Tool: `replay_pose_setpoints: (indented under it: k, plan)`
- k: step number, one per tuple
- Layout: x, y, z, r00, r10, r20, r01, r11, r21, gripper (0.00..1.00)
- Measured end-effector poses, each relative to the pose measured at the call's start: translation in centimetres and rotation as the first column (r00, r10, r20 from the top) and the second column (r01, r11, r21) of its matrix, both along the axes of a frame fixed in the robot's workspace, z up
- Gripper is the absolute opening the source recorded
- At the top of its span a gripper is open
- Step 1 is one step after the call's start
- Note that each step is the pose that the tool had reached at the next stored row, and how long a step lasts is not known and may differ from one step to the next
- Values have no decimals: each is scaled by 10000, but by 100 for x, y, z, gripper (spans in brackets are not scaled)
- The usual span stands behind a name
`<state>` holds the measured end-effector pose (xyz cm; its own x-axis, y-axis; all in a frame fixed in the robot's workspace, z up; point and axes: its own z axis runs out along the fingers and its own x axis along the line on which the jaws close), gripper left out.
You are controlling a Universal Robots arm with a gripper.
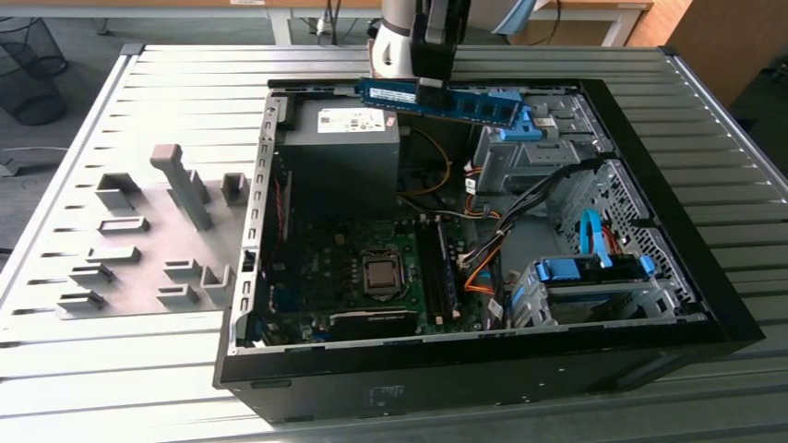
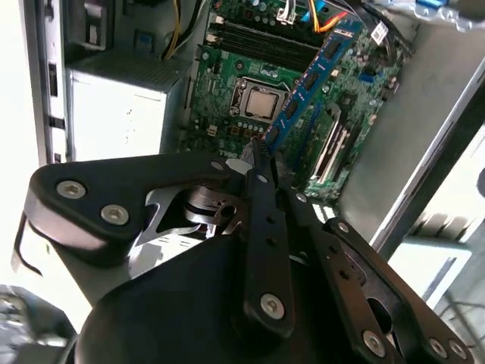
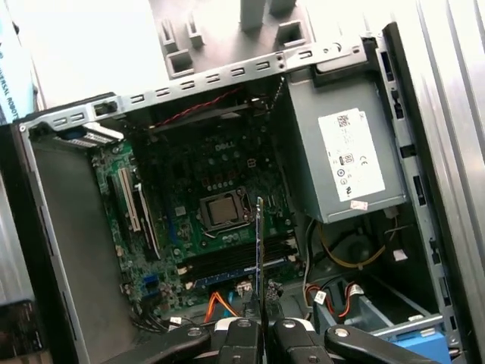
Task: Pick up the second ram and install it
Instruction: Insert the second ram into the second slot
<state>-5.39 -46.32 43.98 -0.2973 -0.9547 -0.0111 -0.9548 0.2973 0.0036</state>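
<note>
The gripper (image 1: pixel 431 85) is pinching the second ram (image 1: pixel 481 106) between closed fingers at about mid-length; the stick is hanging in the air over the inside of the open computer case (image 1: pixel 493 369), above the motherboard near the memory slots; it is standing on its long edge with a flat face toward the exterior camera; its long axis is running level from the exterior view's left to its right, dipping slightly at the right end; that line is lying crosswise to the memory slots (image 1: pixel 437 268) on the motherboard (image 1: pixel 332 258) below, beside the processor socket (image 1: pixel 382 274); in the first wrist view the stick is showing edge-on as a thin line; blue drive-bay clips (image 1: pixel 591 268) are sitting toward the exterior view's right; grey fixture blocks (image 1: pixel 136 249) are resting on the slatted table (image 1: pixel 124 369) left of the case.
</note>
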Motion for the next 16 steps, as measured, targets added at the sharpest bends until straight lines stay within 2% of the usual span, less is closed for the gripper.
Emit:
replay_pose_setpoints:
  k: [4, 8, 11, 16]
  plan:
    - [0, 0, -9, 9973, -729, 1, 729, 9973, -9, 14]
    - [0, 0, -17, 9905, -1376, 1, 1376, 9905, -15, 14]
    - [-10, 0, -20, 9879, -1554, 1, 1554, 9879, -15, 14]
    - [-19, 0, -22, 9873, -1590, 1, 1590, 9873, -13, 14]
